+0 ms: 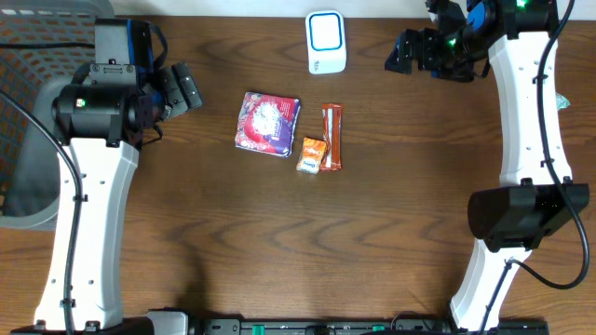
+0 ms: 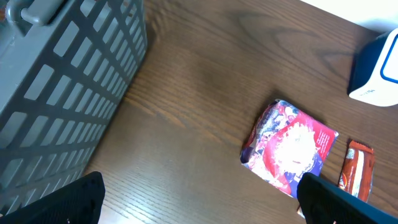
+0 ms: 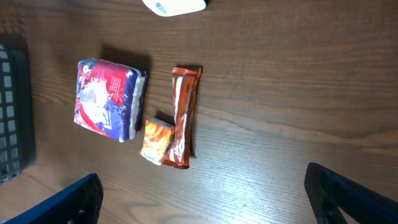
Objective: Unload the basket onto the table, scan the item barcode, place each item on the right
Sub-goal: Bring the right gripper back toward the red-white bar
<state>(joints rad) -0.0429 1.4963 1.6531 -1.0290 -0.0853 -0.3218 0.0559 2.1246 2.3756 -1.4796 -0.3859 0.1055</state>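
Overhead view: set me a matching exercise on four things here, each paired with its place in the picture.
Things:
1. white-and-blue scanner box
2. red-and-purple square packet
3. small orange sachet
4. grey slatted plastic basket

Places:
A. at the picture's left edge
B. top centre of the table
C. against the lower end of the long orange-brown bar wrapper
D. leftmost of the three snack items

Pairs: 1-B; 2-D; 3-C; 4-A

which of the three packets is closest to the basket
The square red and purple packet, leftmost of the three; the small orange packet and the long bar lie further right.
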